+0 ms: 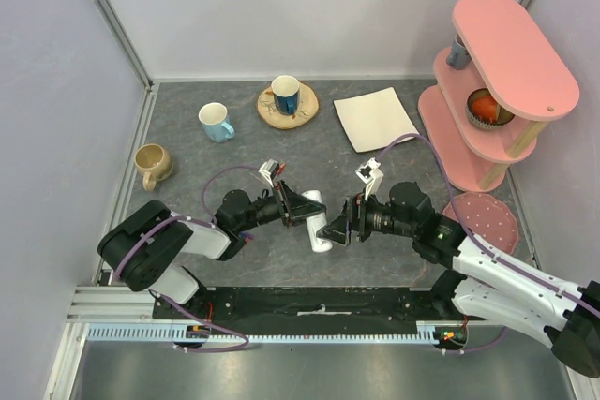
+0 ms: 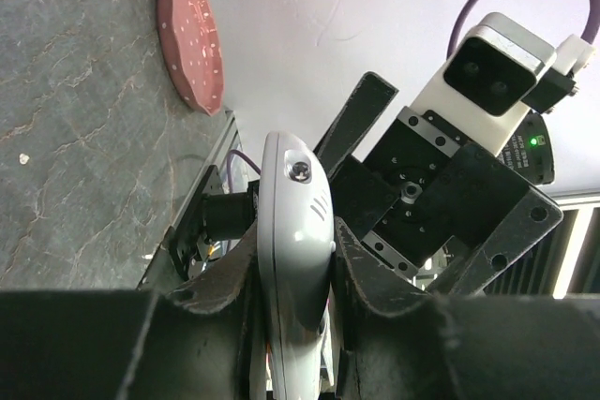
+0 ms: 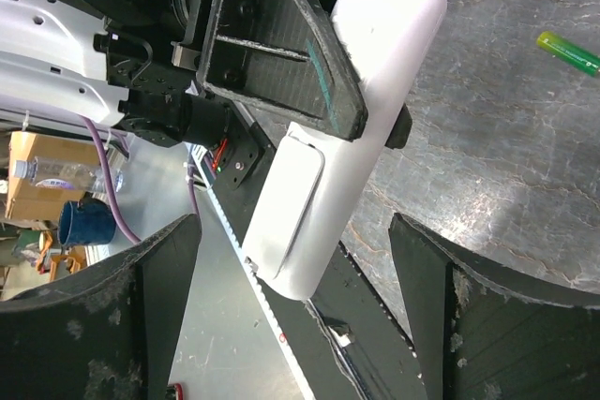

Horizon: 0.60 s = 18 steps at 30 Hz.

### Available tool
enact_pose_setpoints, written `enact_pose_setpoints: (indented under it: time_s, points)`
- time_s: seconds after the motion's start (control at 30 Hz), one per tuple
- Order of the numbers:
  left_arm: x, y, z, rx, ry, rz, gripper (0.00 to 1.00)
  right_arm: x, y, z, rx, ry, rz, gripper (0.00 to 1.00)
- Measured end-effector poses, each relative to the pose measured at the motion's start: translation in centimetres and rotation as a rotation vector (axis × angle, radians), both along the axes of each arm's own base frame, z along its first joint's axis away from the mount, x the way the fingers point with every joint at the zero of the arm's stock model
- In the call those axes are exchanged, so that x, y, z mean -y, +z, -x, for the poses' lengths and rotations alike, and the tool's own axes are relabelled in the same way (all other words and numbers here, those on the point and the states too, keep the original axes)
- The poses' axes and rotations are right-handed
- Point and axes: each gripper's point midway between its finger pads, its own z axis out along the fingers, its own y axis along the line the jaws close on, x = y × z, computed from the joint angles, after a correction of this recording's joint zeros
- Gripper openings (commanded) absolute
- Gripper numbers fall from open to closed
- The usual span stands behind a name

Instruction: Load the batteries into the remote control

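White plastic under grip: the left gripper (image 1: 302,208), just left of the remote (image 1: 321,243), has its jaws clamped across the remote's body and appears to hold it raised off the table (image 1: 244,152). Just right of the remote, the right gripper (image 1: 336,229) faces its lower end with jaws wide apart on either side of it. One green battery (image 3: 567,51) lies on the table beyond the remote, well apart from it, and shows only in the right wrist view.

Assessment: the back panel (image 3: 298,185) looks shut, so the step in hand is probably opening it. The right fingers should meet the panel squarely while the left clamp holds firm, so the remote does not twist.

Limits: no other batteries are found in any view. The remote's display and buttons are not visible. Whether the panel is latched cannot be told.
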Motion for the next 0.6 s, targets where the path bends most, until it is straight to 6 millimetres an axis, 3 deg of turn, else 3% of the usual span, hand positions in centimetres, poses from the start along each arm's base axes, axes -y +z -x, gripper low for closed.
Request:
enact_pose_setpoints:
  time_s: [0.6]
  points:
    - [0.1,1.4,0.3,0.029,-0.019,0.027,0.02,-0.6,-1.4,0.5,-0.056,0.032,-0.065,0.83]
